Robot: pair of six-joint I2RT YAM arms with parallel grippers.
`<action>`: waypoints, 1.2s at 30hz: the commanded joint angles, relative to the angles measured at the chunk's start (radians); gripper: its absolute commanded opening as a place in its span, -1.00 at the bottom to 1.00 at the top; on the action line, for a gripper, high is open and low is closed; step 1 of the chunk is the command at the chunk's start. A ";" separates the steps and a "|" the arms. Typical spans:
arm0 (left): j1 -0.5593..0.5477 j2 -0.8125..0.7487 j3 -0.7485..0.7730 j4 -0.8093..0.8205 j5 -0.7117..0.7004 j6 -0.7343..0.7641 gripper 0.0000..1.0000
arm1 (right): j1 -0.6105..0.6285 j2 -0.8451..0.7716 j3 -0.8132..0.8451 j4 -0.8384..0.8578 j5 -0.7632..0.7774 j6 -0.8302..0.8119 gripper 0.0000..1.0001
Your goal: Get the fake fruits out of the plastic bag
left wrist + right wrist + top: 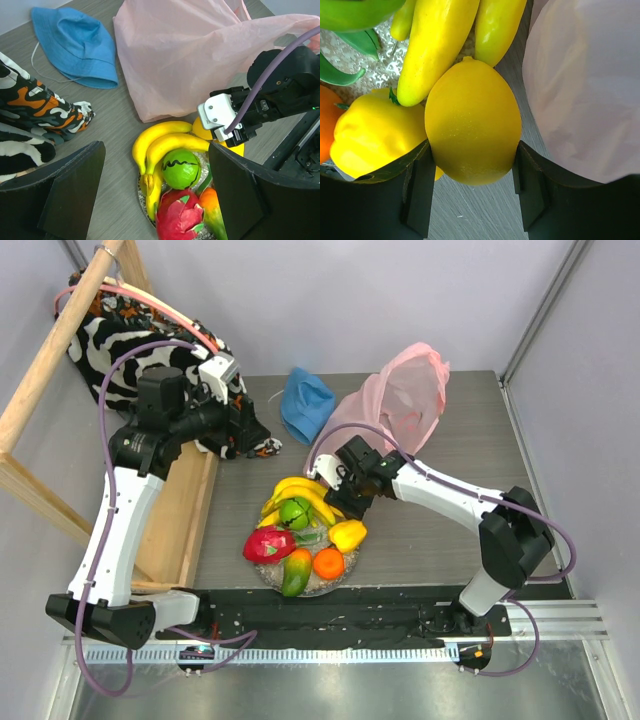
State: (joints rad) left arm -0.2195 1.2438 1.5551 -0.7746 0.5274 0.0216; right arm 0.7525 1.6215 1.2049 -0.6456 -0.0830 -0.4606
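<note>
At the near side of the table, a silvery plate is heaped with a mango, an orange, a red dragon fruit, a yellow pepper, a small watermelon and a banana bunch. At the plate's far right edge, a lemon is clamped between the fingers of the right gripper, touching bananas and pepper. Farther back on the left, the left gripper is held raised, spread wide and empty. Farthest away, the pink plastic bag is slumped on the table beside a blue hat.
</note>
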 commanded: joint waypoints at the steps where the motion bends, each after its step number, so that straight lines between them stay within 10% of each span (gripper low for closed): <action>1: 0.014 -0.024 0.003 0.046 0.042 -0.014 0.78 | -0.001 0.000 -0.010 0.006 0.011 -0.041 -0.63; 36: 0.032 -0.021 -0.027 0.095 0.091 -0.078 0.77 | 0.007 0.041 -0.028 0.026 -0.073 0.143 -0.44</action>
State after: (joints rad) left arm -0.1970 1.2404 1.5337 -0.7288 0.5961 -0.0460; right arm 0.7528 1.6379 1.1374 -0.6495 -0.1223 -0.3698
